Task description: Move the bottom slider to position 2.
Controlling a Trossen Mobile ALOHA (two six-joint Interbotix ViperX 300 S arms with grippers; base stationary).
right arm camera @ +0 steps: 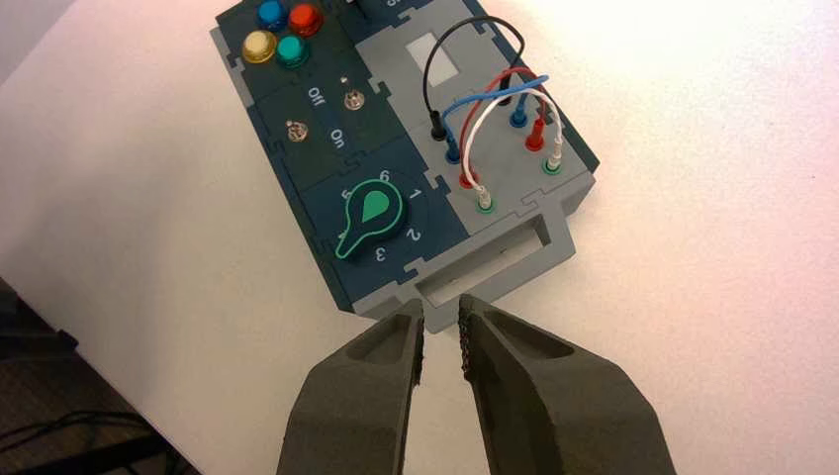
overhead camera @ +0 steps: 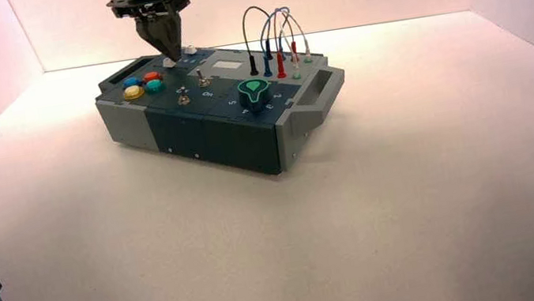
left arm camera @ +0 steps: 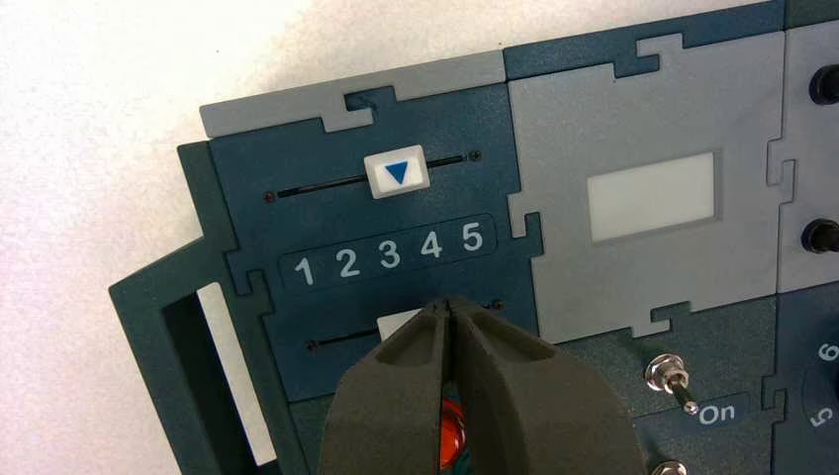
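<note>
Over the rounded white bottom slider [left arm camera: 398, 323], the left gripper's [left arm camera: 447, 305] dark, tapering fingers are clenched together.

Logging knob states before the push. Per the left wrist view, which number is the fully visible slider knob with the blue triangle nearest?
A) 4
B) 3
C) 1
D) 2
A: the blue-triangle knob sits on its slot past the middle, closest to the printed 4, with the 1, 2 and 3 off toward the slot's other end.
</note>
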